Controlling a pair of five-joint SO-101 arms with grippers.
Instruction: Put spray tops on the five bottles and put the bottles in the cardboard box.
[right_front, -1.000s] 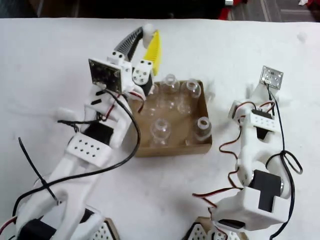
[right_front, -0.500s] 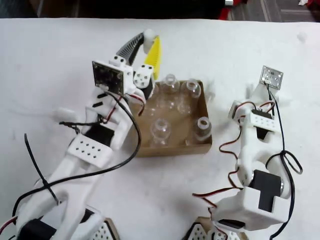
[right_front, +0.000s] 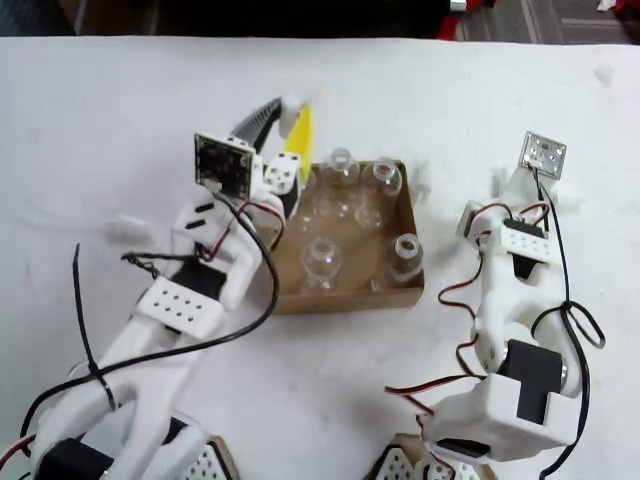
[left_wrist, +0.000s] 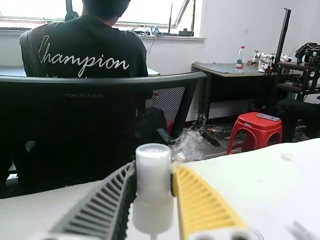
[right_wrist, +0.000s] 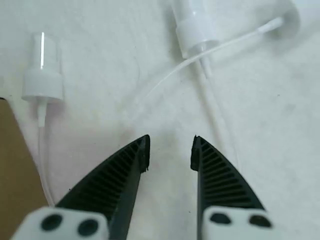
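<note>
Capping step: left jaws pinch a spray top (left_wrist: 152, 187) by the box (right_front: 345, 296), where five uncapped bottles (right_front: 322, 258) stand. The right jaws are spread above loose tops (right_wrist: 42, 80) on the bench (right_front: 100, 100). Next, probably: line its tube over a neck and lower.

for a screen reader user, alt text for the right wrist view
The right gripper, open and empty, hangs over the white table. One spray top lies beside the cardboard box, a second spray top just past the gripper's tips.
</note>
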